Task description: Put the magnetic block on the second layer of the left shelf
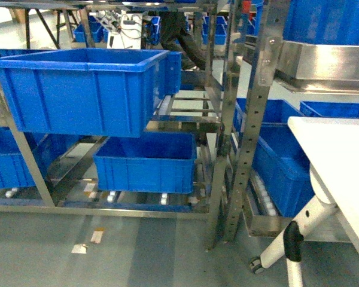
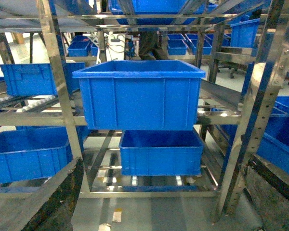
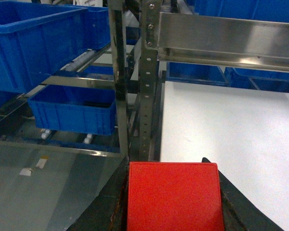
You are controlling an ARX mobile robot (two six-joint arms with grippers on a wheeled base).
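The right gripper's [image 3: 171,202] dark jaws clamp the smooth, flat-faced red magnetic block [image 3: 172,196]; the left gripper's state cannot be told.

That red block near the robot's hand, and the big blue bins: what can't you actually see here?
- Red block, right wrist view: lower part cut off by the frame edge.
- Right hand: only dark fingers beside the block show.
- Large blue bin, head view: its floor is hidden by its own walls.
- Left hand: open or shut is unclear.
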